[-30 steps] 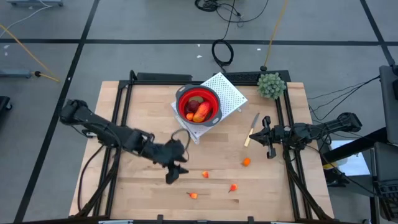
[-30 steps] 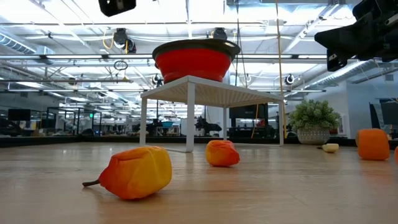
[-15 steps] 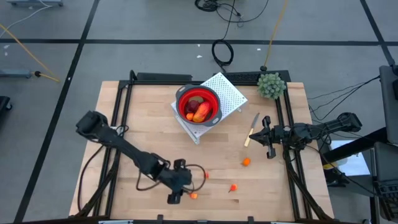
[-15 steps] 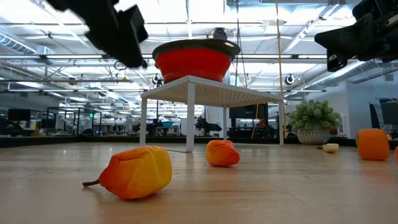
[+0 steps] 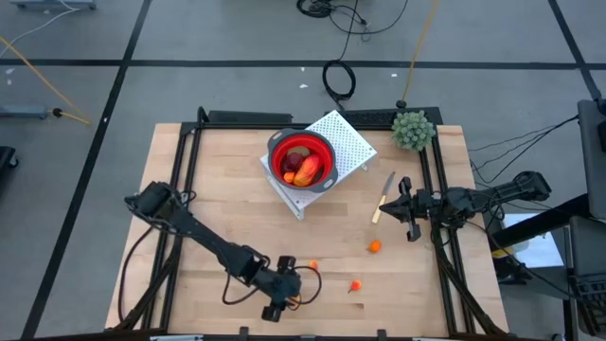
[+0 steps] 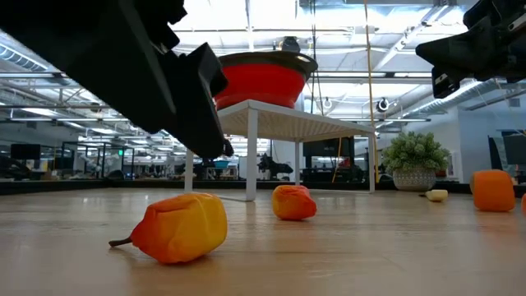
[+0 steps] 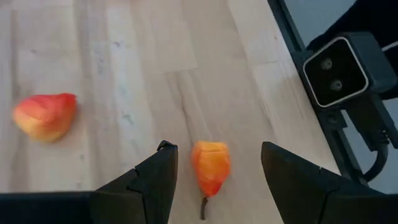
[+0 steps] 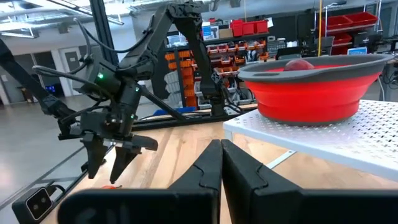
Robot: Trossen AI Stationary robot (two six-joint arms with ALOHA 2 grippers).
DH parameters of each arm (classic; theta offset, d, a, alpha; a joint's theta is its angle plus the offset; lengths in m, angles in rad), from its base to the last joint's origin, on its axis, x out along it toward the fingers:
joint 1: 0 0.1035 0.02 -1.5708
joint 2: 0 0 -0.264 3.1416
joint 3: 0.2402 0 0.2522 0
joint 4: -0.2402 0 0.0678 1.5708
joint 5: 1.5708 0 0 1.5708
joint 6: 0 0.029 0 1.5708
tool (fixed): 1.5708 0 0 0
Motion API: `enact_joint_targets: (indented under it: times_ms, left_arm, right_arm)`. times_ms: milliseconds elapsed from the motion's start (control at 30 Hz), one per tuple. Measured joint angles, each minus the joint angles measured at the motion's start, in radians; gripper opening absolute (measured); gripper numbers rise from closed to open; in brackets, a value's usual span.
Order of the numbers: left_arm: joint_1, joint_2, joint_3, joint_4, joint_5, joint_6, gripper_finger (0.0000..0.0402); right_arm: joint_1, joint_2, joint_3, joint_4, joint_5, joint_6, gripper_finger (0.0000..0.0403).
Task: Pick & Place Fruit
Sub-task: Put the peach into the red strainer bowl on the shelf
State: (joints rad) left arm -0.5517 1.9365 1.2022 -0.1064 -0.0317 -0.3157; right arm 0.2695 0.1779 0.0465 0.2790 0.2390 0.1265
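The left arm reaches from the table's left edge in a long diagonal toward the near edge, and the left gripper [image 5: 287, 296] hangs low over the boards with its fingers [image 7: 163, 180] spread wide and nothing between them in contact. Framed in that gap lies a small orange fruit piece [image 7: 210, 168], elongated, its long axis running straight along the gripper's line of sight, thin stem end toward the wrist and blunt end away. A second orange-red piece [image 7: 45, 116] lies apart from it on the wood, and a third [image 5: 355, 285] sits further right on the near boards. In the middle of the table, toward the far side, a red bowl [image 5: 302, 159] stands on a white perforated stand [image 5: 348, 142] and holds a longer red-and-yellow fruit [image 5: 306, 172] beside a dark red one. Right of the stand lies a pale-handled knife [image 5: 383, 199], with another orange piece [image 5: 375, 246] nearer the front. The right arm waits at the table's right edge, its right gripper [image 5: 406, 208] pressed fully closed and holding nothing, raised above the wood.
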Motion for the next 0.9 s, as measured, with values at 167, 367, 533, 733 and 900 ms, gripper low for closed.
enact_joint_targets:
  times_ms: [167, 367, 533, 733, 900]
  left_arm:
    - [-0.012, 0.017, 0.000, 0.028, -0.002, 0.000, 0.0230]
    - [-0.014, 0.028, 0.000, 0.016, -0.020, 0.000, 0.0229]
    - [-0.006, 0.028, 0.000, -0.001, -0.026, 0.019, 0.0229]
    - [-0.003, 0.043, 0.000, -0.002, -0.022, 0.026, 0.0229]
    - [-0.003, 0.071, 0.000, -0.004, -0.011, 0.025, 0.0229]
  right_arm:
    - [0.000, 0.000, 0.000, 0.000, 0.000, 0.000, 0.0000]
    - [0.000, 0.000, 0.000, -0.004, 0.000, -0.012, 0.0000]
    - [0.000, 0.000, 0.000, -0.008, 0.000, -0.014, 0.0000]
    - [0.000, 0.000, 0.000, -0.014, 0.000, -0.014, 0.0000]
    - [0.000, 0.000, 0.000, -0.029, 0.000, -0.015, 0.0000]
